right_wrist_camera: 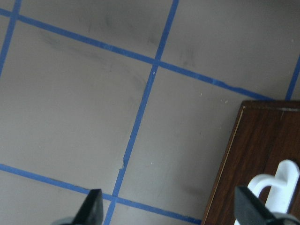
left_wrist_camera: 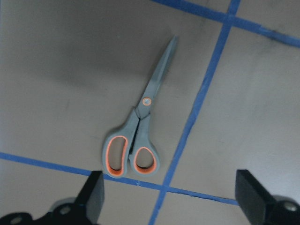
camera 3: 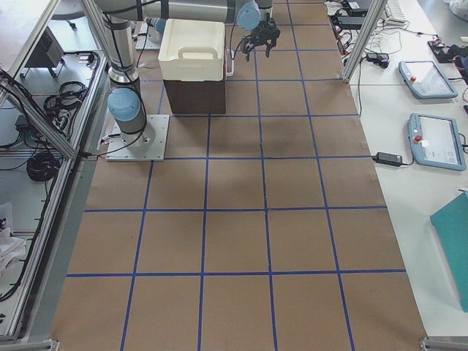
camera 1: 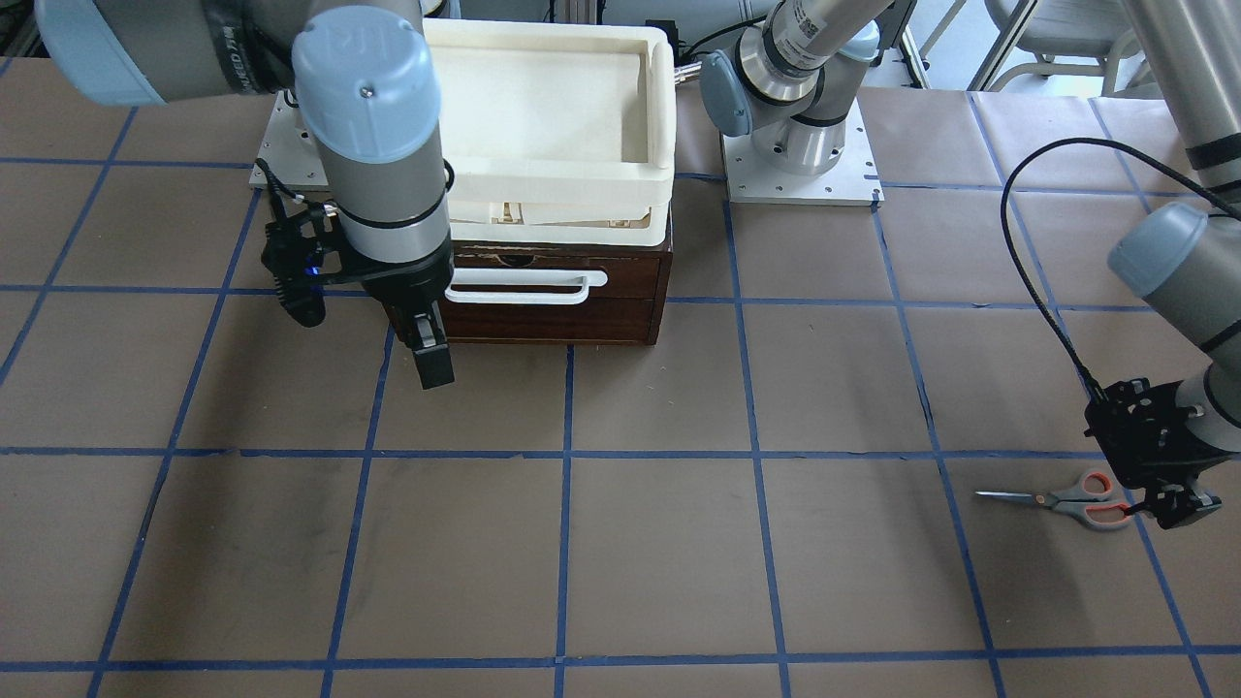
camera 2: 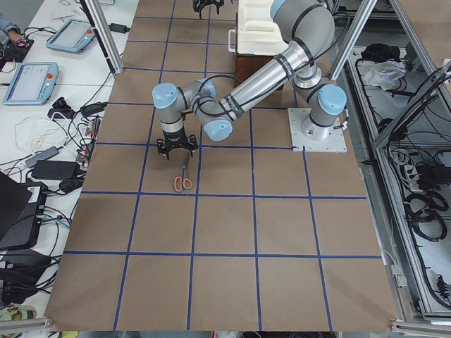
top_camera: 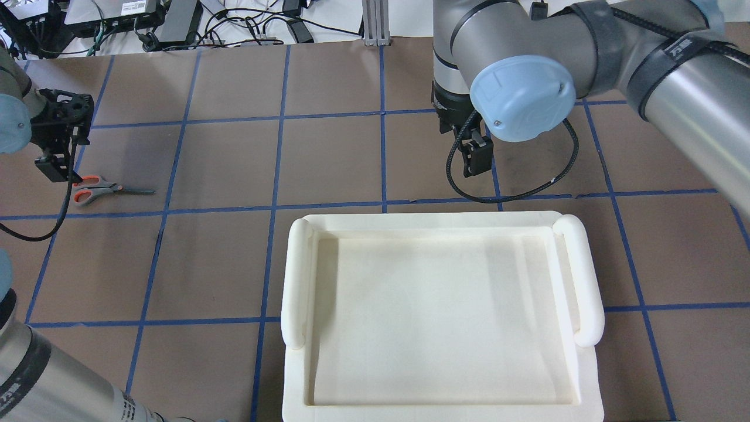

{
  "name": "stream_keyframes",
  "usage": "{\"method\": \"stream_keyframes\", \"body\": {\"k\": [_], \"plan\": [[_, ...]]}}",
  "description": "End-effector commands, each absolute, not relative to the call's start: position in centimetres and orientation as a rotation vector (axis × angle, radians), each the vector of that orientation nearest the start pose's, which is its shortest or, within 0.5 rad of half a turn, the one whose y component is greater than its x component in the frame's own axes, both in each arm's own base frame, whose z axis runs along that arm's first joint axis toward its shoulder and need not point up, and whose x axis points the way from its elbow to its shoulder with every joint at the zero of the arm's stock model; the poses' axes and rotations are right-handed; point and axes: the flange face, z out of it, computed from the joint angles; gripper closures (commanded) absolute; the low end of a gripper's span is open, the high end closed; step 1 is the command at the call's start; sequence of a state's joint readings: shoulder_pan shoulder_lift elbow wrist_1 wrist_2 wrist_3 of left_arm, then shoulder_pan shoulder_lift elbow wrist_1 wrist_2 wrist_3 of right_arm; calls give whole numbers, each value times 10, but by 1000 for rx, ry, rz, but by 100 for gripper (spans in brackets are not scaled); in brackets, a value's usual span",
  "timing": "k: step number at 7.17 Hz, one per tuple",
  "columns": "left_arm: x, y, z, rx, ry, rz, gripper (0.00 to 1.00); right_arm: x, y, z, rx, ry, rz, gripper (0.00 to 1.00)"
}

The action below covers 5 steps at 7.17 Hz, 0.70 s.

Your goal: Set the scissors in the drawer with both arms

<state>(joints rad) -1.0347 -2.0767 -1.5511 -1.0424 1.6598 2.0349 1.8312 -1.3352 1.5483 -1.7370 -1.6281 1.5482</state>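
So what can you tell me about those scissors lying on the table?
The scissors are a small pair with slim grey metal blades, shut, a round orange-ringed pivot, and grey plastic-looking handles lined orange inside both loops. They lie flat on the brown table, loops close to a blue tape line. The open left gripper hangs near the handles; only the table seems to touch them.

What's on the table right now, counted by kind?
Scissors: 1
Drawer: 1
Cream tray: 1
Grippers: 0, left gripper and right gripper, both open above the table
Total: 3
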Motion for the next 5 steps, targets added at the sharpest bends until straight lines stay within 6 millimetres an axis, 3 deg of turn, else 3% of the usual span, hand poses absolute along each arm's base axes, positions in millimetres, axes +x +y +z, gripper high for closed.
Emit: {"method": "stream_keyframes", "body": {"k": [1,2,5], "plan": [[248,-630,227,2311,2087,8,0,289,-524,373,2047,2461,68,0],[248,-633,220,2389,2020,-64,0,295,-526,362,2100,2422,112,0],[247,-632,207,2404,2035,-45,0,301,-526,337,2236,2364,211,0]]}}
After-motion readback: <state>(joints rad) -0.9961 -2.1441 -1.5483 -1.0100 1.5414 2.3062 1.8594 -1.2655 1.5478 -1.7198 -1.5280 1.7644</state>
